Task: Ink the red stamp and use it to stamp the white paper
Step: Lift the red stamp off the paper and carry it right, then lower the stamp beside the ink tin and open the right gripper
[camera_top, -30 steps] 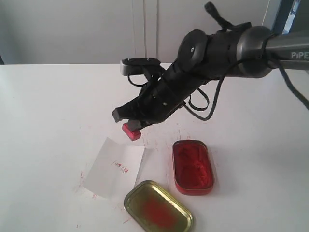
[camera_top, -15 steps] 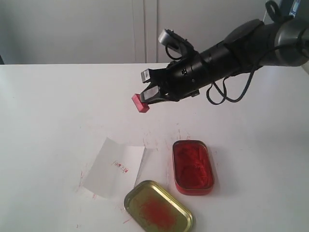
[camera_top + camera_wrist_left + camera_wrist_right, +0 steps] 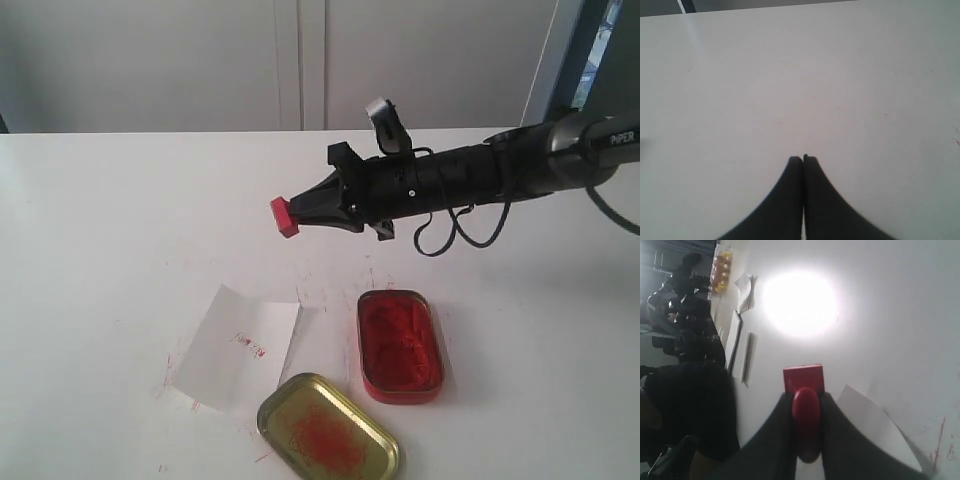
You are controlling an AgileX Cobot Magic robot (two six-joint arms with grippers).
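The right gripper clamps the red stamp by its handle, raised sideways at 1 o'clock from the white paper, probably to keep its face off the table, while the left gripper hangs pinched shut and empty.

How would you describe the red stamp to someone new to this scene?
Find the black right gripper held above the white table. The red stamp is the tiny block pinched at its tip, far smaller than the red ink tin lying below.

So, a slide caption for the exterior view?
Right gripper holds the red stamp aloft, apart from the white paper and ink tin.
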